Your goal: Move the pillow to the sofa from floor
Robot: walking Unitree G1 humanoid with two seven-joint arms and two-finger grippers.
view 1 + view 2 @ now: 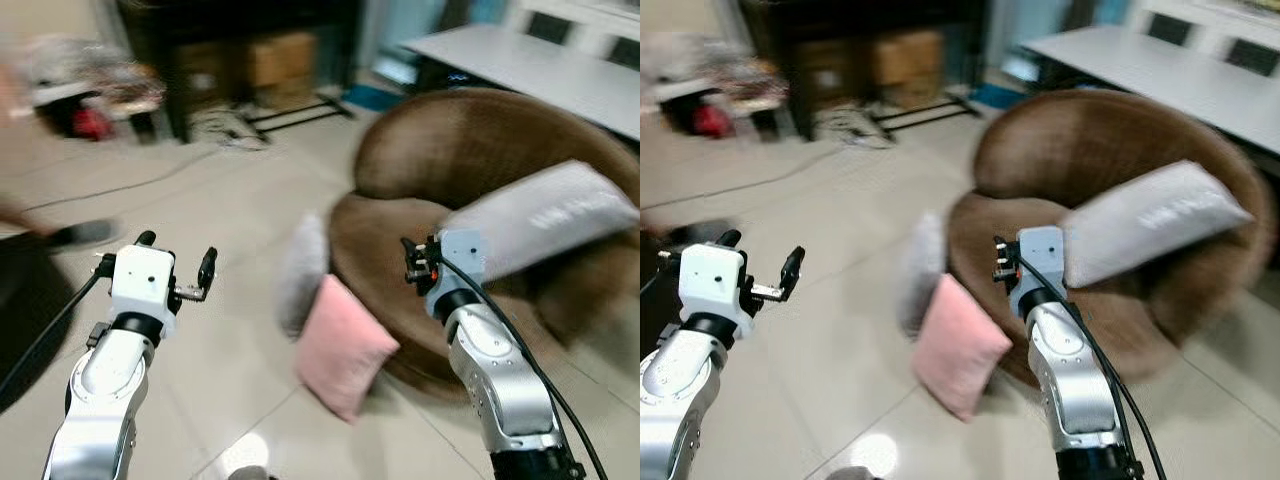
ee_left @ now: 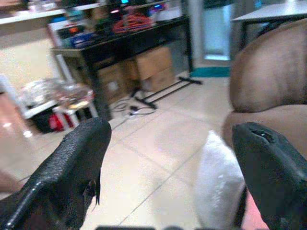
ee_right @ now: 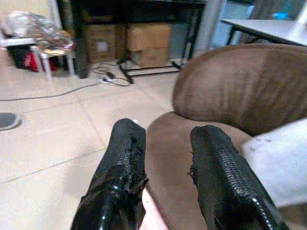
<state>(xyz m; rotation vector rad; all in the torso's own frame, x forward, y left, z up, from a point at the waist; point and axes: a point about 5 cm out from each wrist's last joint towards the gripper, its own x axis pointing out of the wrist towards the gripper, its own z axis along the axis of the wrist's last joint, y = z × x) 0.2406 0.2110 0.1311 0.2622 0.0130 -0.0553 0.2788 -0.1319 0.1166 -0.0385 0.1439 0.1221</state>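
Note:
A pink pillow (image 1: pixel 340 345) stands on the tiled floor, leaning against the front of the round brown sofa (image 1: pixel 470 150). A light grey pillow (image 1: pixel 303 272) stands just behind it, also against the sofa. Another grey pillow (image 1: pixel 545 218) lies on the sofa seat. My left gripper (image 1: pixel 178 255) is held up over bare floor, left of the floor pillows, open wide and empty. My right gripper (image 1: pixel 412 262) hovers at the sofa's front edge, above and right of the pink pillow, its fingers (image 3: pixel 125 153) a little apart with nothing between them. The eye views are blurred.
A black desk (image 1: pixel 250 40) with cardboard boxes (image 1: pixel 280 58) under it stands at the back, with cables (image 1: pixel 235 130) on the floor before it. A white table (image 1: pixel 540 65) is behind the sofa. A dark object (image 1: pixel 75 235) lies at the left.

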